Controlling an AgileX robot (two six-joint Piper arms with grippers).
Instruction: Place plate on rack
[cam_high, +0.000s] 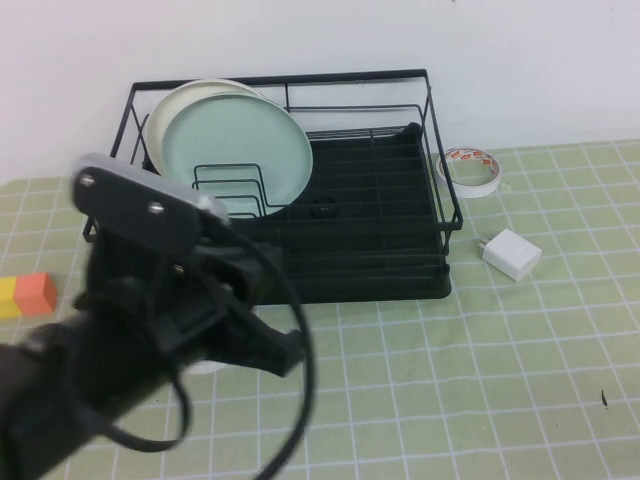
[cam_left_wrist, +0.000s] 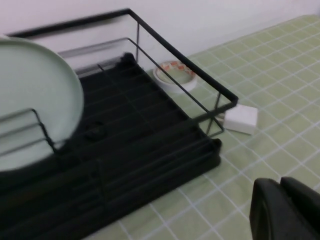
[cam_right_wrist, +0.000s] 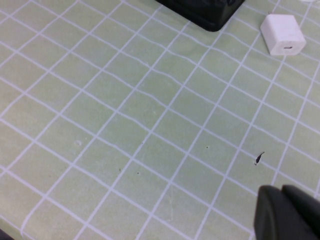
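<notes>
The pale mint-green plate (cam_high: 235, 150) stands upright in the wire slots at the left of the black rack (cam_high: 400, 250), leaning against a cream-white plate (cam_high: 165, 105) behind it. The mint plate (cam_left_wrist: 30, 95) and the rack (cam_left_wrist: 150, 150) also show in the left wrist view. My left gripper (cam_high: 285, 350) is in front of the rack's left half, clear of the plate; its fingers (cam_left_wrist: 282, 192) are shut and empty. My right gripper (cam_right_wrist: 282, 197) is shut and empty over the bare green mat and does not show in the high view.
A roll of tape (cam_high: 468, 168) lies right of the rack, and a white charger block (cam_high: 512, 253) lies in front of it, also in the right wrist view (cam_right_wrist: 283, 33). An orange and yellow block (cam_high: 25, 295) sits at the left edge.
</notes>
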